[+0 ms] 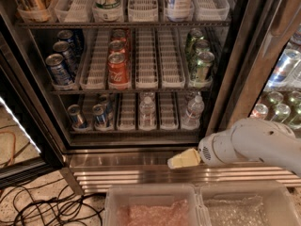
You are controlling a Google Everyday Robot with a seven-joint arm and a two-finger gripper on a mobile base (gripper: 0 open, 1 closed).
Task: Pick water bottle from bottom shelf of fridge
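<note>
The fridge (244, 55) stands open in front of me. Its bottom shelf (136, 128) holds white lane trays. Two clear water bottles with white caps stand upright on it, one in the middle (147, 111) and one at the right (194, 112). Three blue soda cans (88, 117) stand at its left end. My gripper (181, 160) sits at the end of the white arm (254, 145). It is outside the fridge, over the ribbed steel base (141, 173), below and in front of the right bottle. It holds nothing.
The middle shelf holds blue cans (59, 67), red cans (117, 62) and green cans (201, 60). Two clear bins (155, 206) with bubble wrap lie at the bottom edge. Black cables (42, 206) lie on the floor at left. A second cooler section with cans (277, 102) is at the right.
</note>
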